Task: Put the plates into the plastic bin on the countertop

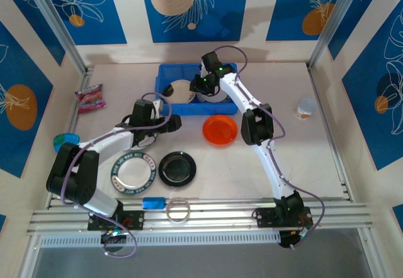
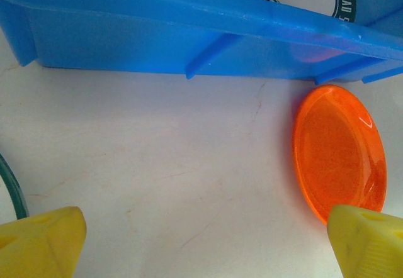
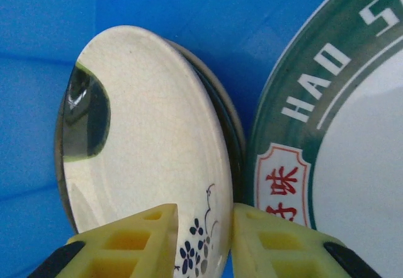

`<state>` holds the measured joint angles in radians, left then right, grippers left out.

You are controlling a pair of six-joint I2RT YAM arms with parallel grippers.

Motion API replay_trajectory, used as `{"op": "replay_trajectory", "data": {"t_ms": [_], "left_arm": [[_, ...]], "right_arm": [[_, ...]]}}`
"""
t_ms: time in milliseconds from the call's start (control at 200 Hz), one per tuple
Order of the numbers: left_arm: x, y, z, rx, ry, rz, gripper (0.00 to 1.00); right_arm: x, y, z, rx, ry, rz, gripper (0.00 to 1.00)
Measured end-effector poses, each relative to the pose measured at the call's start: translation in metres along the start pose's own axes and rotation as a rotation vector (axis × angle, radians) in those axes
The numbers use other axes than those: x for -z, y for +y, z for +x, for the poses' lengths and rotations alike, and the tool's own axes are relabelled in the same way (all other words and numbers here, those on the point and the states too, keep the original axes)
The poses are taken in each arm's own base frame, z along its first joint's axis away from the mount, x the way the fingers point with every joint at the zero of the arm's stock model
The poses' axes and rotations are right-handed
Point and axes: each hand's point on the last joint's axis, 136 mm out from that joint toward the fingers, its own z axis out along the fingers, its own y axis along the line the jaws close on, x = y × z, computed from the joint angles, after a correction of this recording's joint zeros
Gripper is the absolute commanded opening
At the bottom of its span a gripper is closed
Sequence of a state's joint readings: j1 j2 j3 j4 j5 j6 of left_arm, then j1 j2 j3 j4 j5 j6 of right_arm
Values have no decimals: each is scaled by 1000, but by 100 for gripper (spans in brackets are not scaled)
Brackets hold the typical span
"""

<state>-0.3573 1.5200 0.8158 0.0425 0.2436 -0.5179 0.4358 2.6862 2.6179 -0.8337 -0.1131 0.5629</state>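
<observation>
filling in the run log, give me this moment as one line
right gripper: astride cream glazed round plate in blue plastic bin | left gripper: open, empty, near orange round plate on beige countertop

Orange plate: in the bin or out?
Out: the round orange plate lies flat on the beige countertop, beside the blue plastic bin.

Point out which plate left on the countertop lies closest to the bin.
The orange plate, just in front of the front wall of the bin. The black plate and the green-rimmed plate lie well away from it.
</observation>
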Motion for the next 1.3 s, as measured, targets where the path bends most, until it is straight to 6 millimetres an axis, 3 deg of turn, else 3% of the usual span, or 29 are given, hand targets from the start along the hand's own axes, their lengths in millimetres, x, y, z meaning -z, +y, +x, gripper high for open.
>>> {"op": "replay_trajectory", "data": {"t_ms": [335, 560, 695, 915, 980, 1046, 1296], "left_arm": [[-1, -8, -7, -11, -9, 12, 100], [-4, -29, -11, -45, -14, 50, 100], [-6, -41, -5, -65, -1, 69, 100], [-7, -52, 2, -88, 12, 87, 100], [-7, -55, 3, -93, 11, 94, 100], [-7, -59, 2, -100, 5, 103, 100], [6, -74, -5, -112, -32, 153, 100]], "right_arm": [[3, -15, -2, 12, -4, 54, 36], [18, -32, 5, 12, -10, 120, 36], [70, -28, 14, 28, -61, 139, 37], [199, 3, 9, 79, -305, 70, 46], [226, -1, 20, 63, -346, 48, 47], [239, -15, 41, 30, -353, 34, 44], [233, -96, 145, -209, -250, 27, 38]]}}
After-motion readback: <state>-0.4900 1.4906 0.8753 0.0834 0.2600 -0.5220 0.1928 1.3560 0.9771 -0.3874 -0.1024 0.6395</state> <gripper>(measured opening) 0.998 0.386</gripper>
